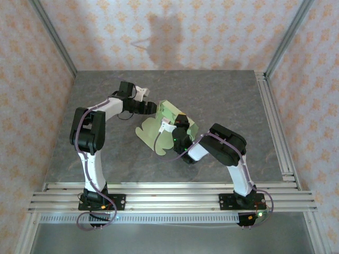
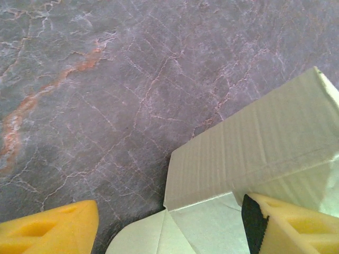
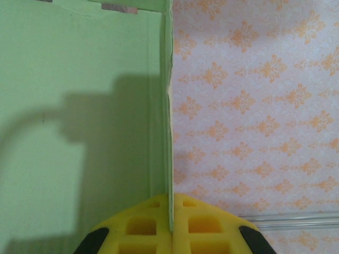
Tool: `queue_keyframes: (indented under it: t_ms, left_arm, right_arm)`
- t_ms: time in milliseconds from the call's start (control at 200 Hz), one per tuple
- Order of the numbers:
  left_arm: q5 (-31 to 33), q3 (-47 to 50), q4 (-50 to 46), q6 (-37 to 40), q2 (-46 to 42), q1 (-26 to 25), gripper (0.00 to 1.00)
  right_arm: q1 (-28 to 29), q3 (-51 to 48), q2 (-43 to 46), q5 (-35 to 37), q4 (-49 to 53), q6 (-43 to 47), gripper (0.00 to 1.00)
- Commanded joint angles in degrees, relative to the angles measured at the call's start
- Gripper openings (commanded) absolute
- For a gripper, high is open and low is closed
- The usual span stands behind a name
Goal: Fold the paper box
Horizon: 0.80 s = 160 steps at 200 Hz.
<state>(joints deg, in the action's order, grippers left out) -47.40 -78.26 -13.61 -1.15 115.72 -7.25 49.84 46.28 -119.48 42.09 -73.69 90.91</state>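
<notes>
The paper box [image 1: 165, 123], pale yellow-green card, stands partly folded in the middle of the table, with a rounded flap [image 1: 150, 133] lying flat toward the front left. My right gripper [image 1: 178, 125] is shut on one upright wall of it. In the right wrist view the thin card edge [image 3: 170, 132] runs straight down into the closed yellow fingertips [image 3: 153, 225]. My left gripper [image 1: 150, 108] is open at the box's far left side. Its right finger [image 2: 296, 227] sits against the box wall [image 2: 254, 153], and its left finger [image 2: 53, 230] hangs over bare table.
The table top [image 1: 222, 100] is grey, marbled stone. Aluminium rails run along the front edge [image 1: 169, 193] and the right side [image 1: 275, 127]. Patterned walls close in the back and both sides.
</notes>
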Motion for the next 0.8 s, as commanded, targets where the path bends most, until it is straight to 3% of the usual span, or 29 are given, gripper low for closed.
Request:
queue_keyframes:
  t_ms: [0, 796]
  left_arm:
    - [-2.1, 0.8, 1.4, 2.1, -2.0, 0.2, 0.73]
    - [2.8, -4.6, -7.2, 4.9, 1.6, -2.5, 0.71]
  right_arm:
    - [0.3, 1.0, -0.9, 0.9, 1.6, -1.9, 0.0]
    - [0.4, 2.1, 1.3, 0.0, 8.9, -5.9, 0.0]
